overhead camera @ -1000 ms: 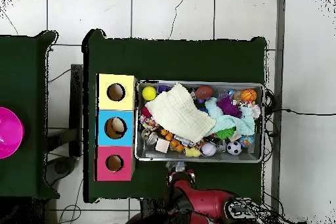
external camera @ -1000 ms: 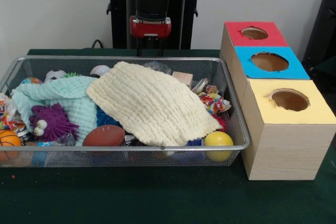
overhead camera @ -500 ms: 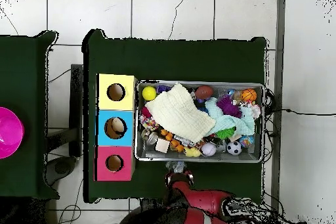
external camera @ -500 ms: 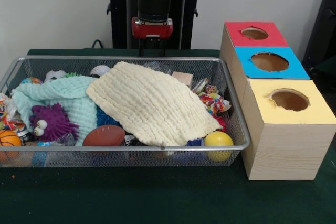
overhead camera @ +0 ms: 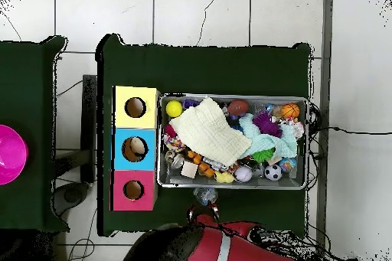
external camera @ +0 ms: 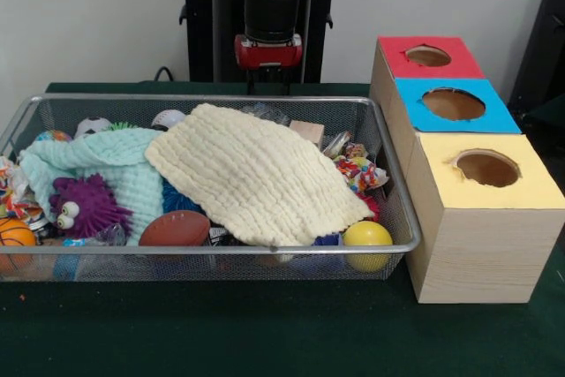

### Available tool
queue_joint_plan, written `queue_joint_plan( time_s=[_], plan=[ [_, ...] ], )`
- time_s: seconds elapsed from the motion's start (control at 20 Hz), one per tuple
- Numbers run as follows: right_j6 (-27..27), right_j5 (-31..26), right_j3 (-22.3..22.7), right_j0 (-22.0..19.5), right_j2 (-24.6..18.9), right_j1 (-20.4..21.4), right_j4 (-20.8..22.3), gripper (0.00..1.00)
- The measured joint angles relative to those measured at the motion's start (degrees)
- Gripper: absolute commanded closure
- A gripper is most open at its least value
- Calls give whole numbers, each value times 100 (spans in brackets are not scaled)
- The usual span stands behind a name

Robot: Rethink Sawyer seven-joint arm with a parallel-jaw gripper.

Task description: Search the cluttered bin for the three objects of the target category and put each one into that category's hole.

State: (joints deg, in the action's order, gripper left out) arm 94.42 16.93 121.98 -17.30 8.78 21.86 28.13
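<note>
A knitted cream cloth [external camera: 256,174] lies diagonally, 10 to 4 o'clock, in the wire-mesh bin [external camera: 212,249]; the gripper's [external camera: 268,87] grip state I cannot tell.

Bin full of clutter, three-holed box beside it.

My wire mesh bin [external camera: 212,258] is packed: a cream cloth [external camera: 256,174] drapes across the middle, over a mint cloth [external camera: 115,161], with a purple spiky toy [external camera: 84,205], brown football [external camera: 175,229] and yellow ball [external camera: 367,240] along its front edge. Just beside it stands my box with the red hole [external camera: 428,56], blue hole [external camera: 453,103] and yellow hole [external camera: 487,168], all upward-facing.
</note>
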Motion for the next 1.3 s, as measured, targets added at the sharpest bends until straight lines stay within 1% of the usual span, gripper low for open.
queue_joint_plan(
  time_s=[0.15,1.2,1.25,1.3],
  plan=[
    [0,16,-2,38,8,-65,-1,0],
    [0,106,-2,105,75,-90,-1,0],
    [0,106,-3,103,86,-87,-1,100],
    [0,106,-2,98,87,-83,-1,100]
  ],
)
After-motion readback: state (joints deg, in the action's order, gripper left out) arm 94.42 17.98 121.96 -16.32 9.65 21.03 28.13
